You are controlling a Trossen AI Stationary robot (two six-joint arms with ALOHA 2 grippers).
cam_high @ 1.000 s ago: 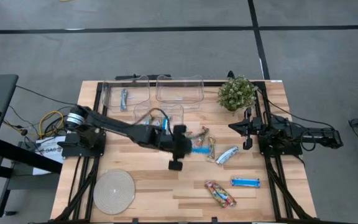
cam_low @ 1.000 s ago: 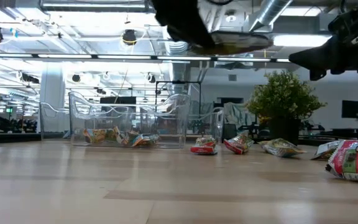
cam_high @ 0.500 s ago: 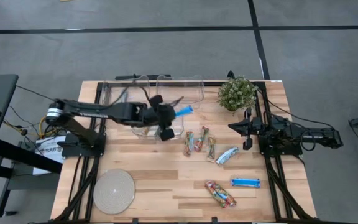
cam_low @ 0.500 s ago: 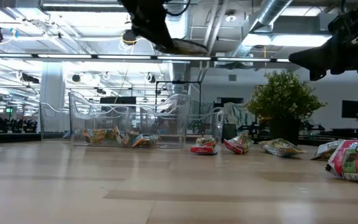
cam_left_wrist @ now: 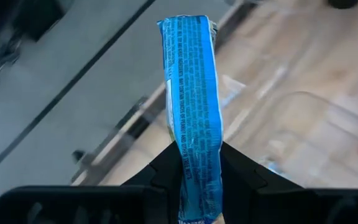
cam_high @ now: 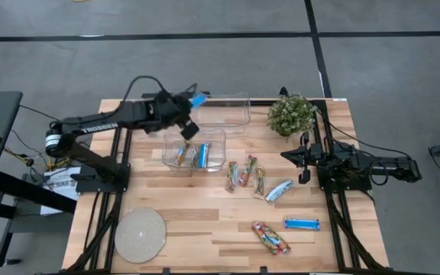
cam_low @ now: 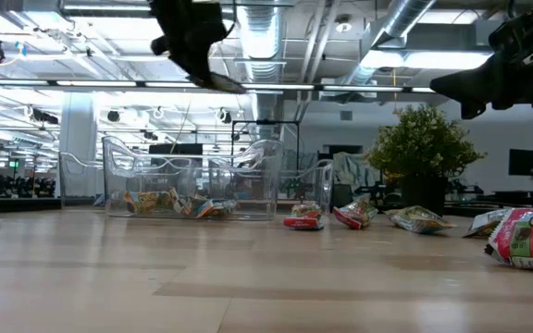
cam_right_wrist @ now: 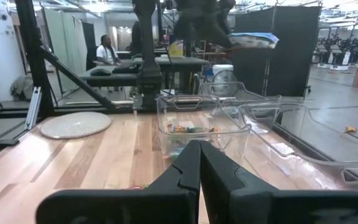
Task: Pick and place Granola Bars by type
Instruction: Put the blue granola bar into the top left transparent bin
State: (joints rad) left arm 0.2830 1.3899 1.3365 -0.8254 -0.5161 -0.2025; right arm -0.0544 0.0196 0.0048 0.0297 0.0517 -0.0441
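My left gripper [cam_high: 188, 103] is shut on a bright blue granola bar [cam_left_wrist: 190, 106] and hangs high over the far clear bins [cam_high: 220, 111]; the bar sticks out past the fingers [cam_high: 198, 98]. In the low view the gripper [cam_low: 192, 42] and bar [cam_low: 218, 81] are well above the bins. The near bin [cam_high: 195, 150] holds two multicoloured bars and a blue one. Loose on the table lie three multicoloured bars [cam_high: 247, 174], a silvery-blue one [cam_high: 279, 190], a blue one [cam_high: 302, 223] and another multicoloured one [cam_high: 270, 237]. My right gripper [cam_high: 304, 159] waits shut at the right edge. My left gripper pinches the blue bar between its two fingers [cam_left_wrist: 238, 174] at one end [cam_left_wrist: 194, 186] of the wrapper. The fingers lie along the bar, which runs straight out ahead of them. It is lifted clear, high above the bins and table.
A potted plant [cam_high: 290, 114] stands at the far right, close to my right arm. A round pale disc [cam_high: 140, 233] lies at the near left. Three clear bins group at the far middle. A person sits in the room beyond the table [cam_right_wrist: 106, 50].
My left gripper has carried the blue bar from over the table's middle toward the far edge and to the left, passing over the near bin and turning as it went. It now stands above the far bins, still shut on the bar. The right arm kept still.
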